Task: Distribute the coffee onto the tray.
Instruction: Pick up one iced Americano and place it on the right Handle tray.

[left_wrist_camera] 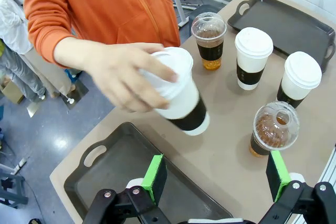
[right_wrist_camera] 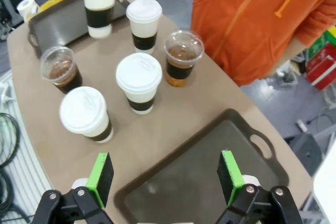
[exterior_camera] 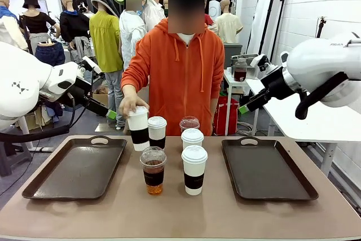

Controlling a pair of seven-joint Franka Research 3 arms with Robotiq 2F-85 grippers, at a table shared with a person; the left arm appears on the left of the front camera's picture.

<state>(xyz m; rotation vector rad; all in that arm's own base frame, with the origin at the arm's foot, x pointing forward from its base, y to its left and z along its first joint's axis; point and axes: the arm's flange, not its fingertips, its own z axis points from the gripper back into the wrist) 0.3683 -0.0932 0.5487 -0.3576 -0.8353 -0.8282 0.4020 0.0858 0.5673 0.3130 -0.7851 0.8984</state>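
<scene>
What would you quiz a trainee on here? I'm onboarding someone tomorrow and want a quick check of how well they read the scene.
1. True or false: the person's hand grips a white paper cup at its lid.
2. Multiple choice: how many clear dome-lidded cups stand on the table? A) one B) two C) three
3. Fill in: the number of cups on the left tray and the right tray together is ___.

Key: 1 true; 2 B; 3 zero.
</scene>
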